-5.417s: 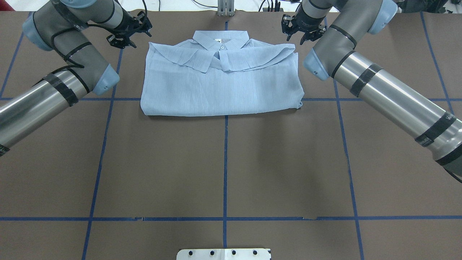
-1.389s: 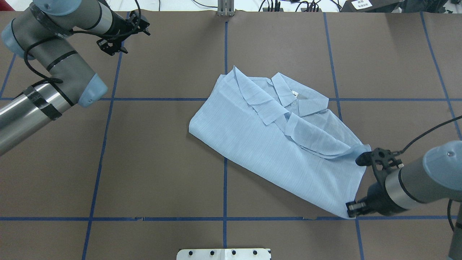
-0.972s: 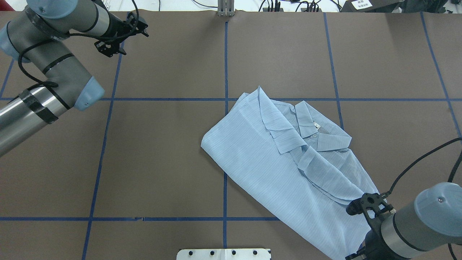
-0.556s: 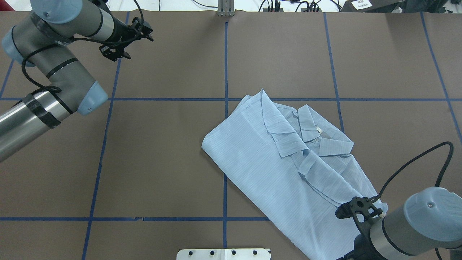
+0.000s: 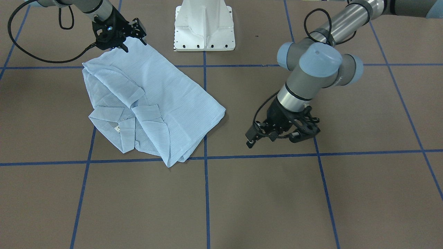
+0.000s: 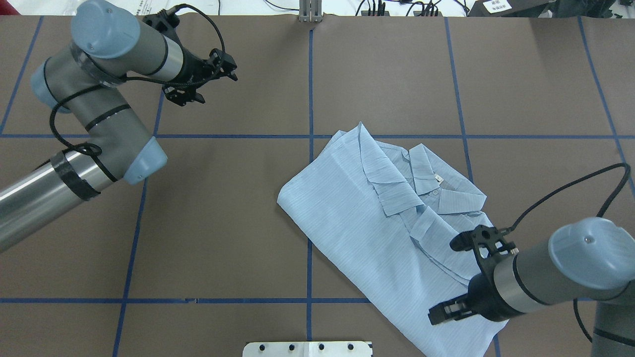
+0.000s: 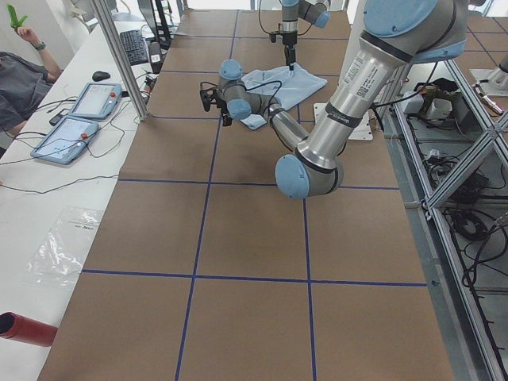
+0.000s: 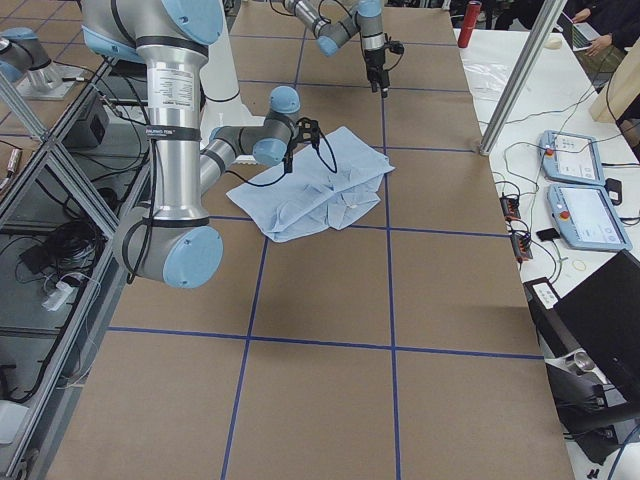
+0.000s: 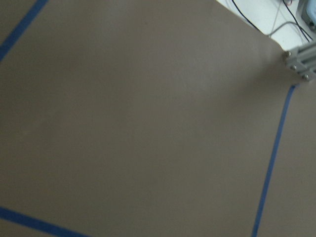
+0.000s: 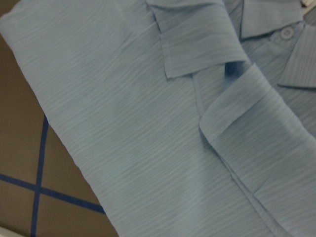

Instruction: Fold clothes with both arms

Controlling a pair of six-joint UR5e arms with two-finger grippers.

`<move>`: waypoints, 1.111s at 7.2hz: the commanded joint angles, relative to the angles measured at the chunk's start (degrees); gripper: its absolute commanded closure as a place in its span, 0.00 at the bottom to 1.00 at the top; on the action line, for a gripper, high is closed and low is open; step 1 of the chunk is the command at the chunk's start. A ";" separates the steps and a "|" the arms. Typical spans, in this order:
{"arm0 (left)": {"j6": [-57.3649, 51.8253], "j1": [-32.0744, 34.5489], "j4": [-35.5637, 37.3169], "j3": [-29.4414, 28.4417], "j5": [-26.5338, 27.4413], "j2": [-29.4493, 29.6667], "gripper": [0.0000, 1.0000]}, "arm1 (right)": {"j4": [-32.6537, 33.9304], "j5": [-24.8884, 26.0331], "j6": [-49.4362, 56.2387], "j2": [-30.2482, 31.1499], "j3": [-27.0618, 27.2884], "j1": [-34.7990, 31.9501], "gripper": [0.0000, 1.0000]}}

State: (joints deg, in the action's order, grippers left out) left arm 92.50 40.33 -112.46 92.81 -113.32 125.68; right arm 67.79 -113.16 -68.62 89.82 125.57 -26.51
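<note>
The pale blue striped shirt [image 6: 367, 223] lies folded and turned diagonally on the brown table, collar up, right of centre; it also shows in the front-facing view [image 5: 152, 100]. My right gripper [image 6: 449, 277] hovers over the shirt's near right corner with its fingers spread, holding nothing; in the front-facing view it [image 5: 119, 38] is at the shirt's corner close to the base. The right wrist view shows mostly shirt cloth [image 10: 148, 128]. My left gripper [image 6: 206, 79] is open and empty over bare table at the far left, well away from the shirt.
The white pedestal base [image 5: 204, 24] stands at the table's near edge, just left of the shirt's near corner. Blue tape lines [image 6: 310, 89] grid the table. A metal bracket [image 6: 310, 12] sits at the far edge. An operators' desk with tablets [image 7: 79, 119] lies beyond it.
My right gripper dragged the shirt from far centre to near right, turning it, then let go and moved left over it. The shirt now lies still. My left gripper moved slightly right.
</note>
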 commanded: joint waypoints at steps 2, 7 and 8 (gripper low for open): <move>8.04 -11.73 4.45 -0.84 9.54 2.37 0.09 | -0.03 4.53 0.07 -1.23 -0.68 -3.89 0.00; 7.16 -12.47 3.83 -5.62 10.13 3.52 0.28 | -0.03 4.62 -0.02 -3.42 -2.53 -4.42 0.00; 7.16 -12.64 3.83 -5.62 10.13 3.52 0.31 | -0.03 4.62 -0.02 -3.43 -2.53 -4.51 0.00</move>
State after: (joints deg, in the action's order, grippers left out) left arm 99.70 27.86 -108.63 87.22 -103.20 129.22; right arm 67.76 -108.55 -68.64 86.48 123.08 -30.94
